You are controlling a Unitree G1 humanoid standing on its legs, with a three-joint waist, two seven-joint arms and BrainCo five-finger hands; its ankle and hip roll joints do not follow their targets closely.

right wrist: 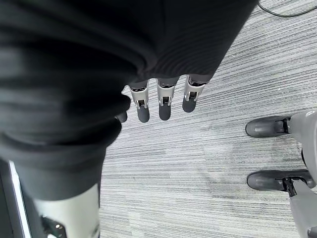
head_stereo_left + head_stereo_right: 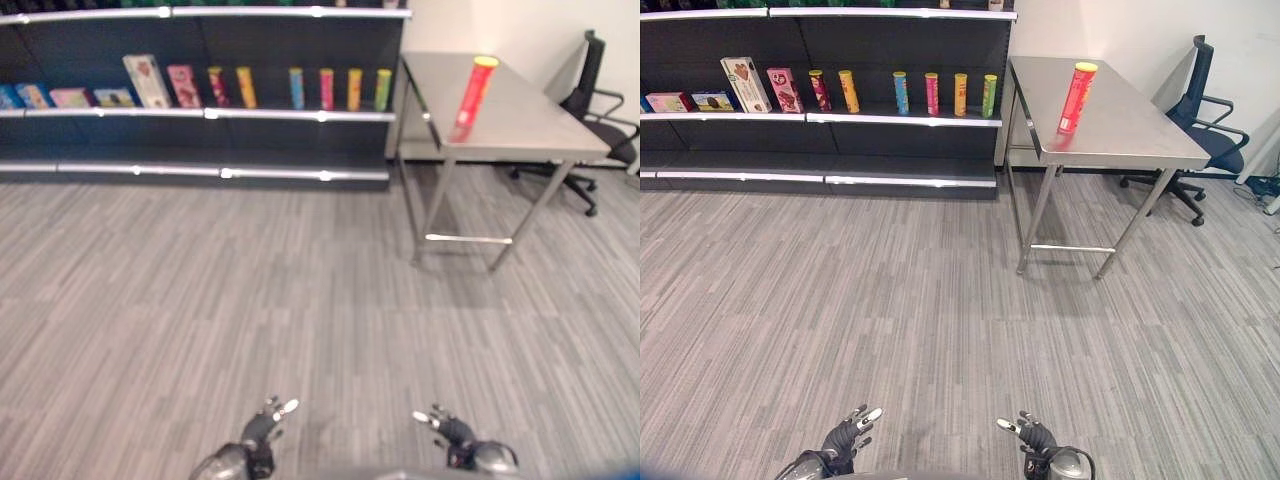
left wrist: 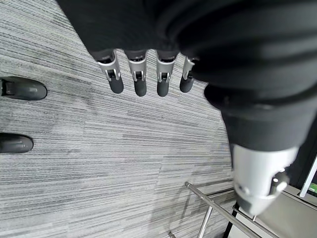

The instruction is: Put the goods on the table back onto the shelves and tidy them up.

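A tall red can with a yellow lid (image 2: 1077, 97) stands upright on the steel table (image 2: 1130, 135) at the far right. Left of the table, the dark shelves (image 2: 830, 118) carry a row of upright cans (image 2: 930, 93) and some boxes (image 2: 745, 84). Both hands hang low at the near edge, far from the table. My left hand (image 2: 848, 435) is open, its fingers (image 3: 138, 79) straight over the floor and holding nothing. The right hand (image 2: 1032, 436) is open as well, with straight fingers (image 1: 164, 105) and nothing in them.
A black office chair (image 2: 1202, 115) stands behind the table at the far right. Grey plank floor (image 2: 890, 300) stretches between me and the shelves. The table's legs and lower crossbar (image 2: 1070, 250) face me.
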